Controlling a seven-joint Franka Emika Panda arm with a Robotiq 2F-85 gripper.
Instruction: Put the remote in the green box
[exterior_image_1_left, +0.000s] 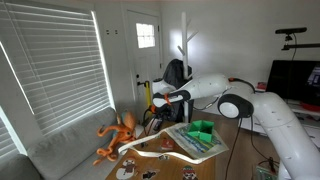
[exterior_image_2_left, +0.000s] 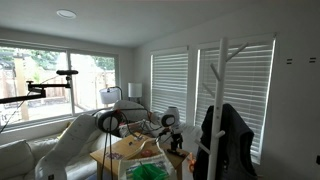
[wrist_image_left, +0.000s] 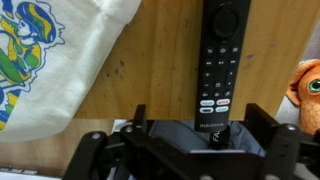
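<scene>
In the wrist view the black Insignia remote lies lengthwise on the wooden table. Its lower end sticks out past the table edge between my fingers. My gripper is open, with one finger on each side of the remote's lower end and not touching it. The green box sits on the table nearer the arm's base and also shows in an exterior view. It is out of the wrist view. The gripper hangs over the far part of the table in the first exterior view and over the table's right end in the second.
A white cloth with a yellow, blue and green print lies left of the remote. An orange plush toy sits at the right edge and shows on the sofa side. A white printed tote bag lies under the green box. A coat rack stands nearby.
</scene>
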